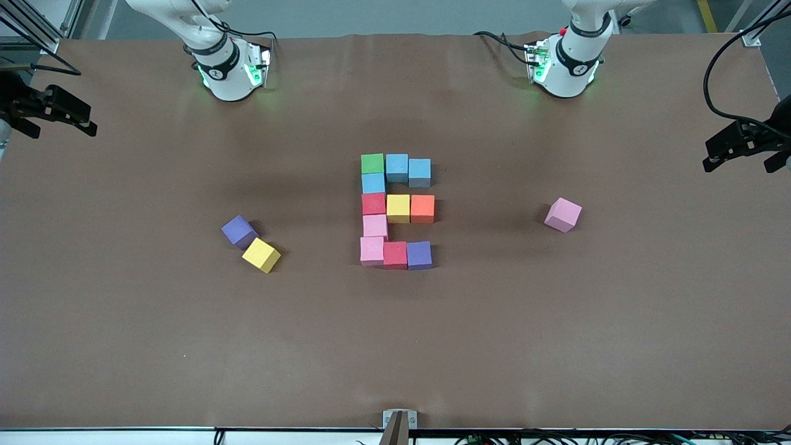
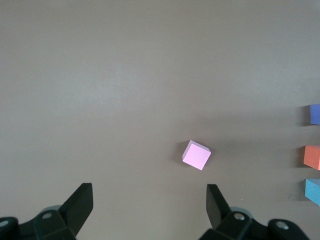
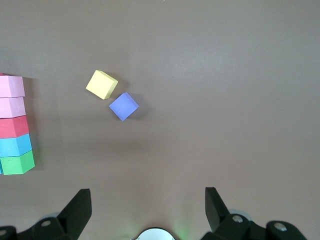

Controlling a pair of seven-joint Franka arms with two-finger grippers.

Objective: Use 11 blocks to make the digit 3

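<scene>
Eleven blocks form a blocky figure [image 1: 395, 210] at mid-table. It has a five-cube spine from green [image 1: 372, 163] to pink [image 1: 371, 250] and three short bars ending in light blue [image 1: 419, 172], orange [image 1: 422, 208] and purple [image 1: 419, 254]. A loose pink block [image 1: 563, 214] [image 2: 196, 155] lies toward the left arm's end. A loose purple block [image 1: 238, 231] [image 3: 123, 106] and a yellow one [image 1: 261, 254] [image 3: 102, 84] lie toward the right arm's end. My left gripper [image 1: 710, 153] [image 2: 149, 192] and right gripper [image 1: 91, 122] [image 3: 147, 195] hang open and empty over the table's ends.
The brown table [image 1: 395, 346] is bare from the figure down to the edge nearest the front camera. The two arm bases [image 1: 230, 71] [image 1: 565, 65] stand along the edge farthest from it. A small metal bracket [image 1: 399, 420] sits at the middle of the nearest edge.
</scene>
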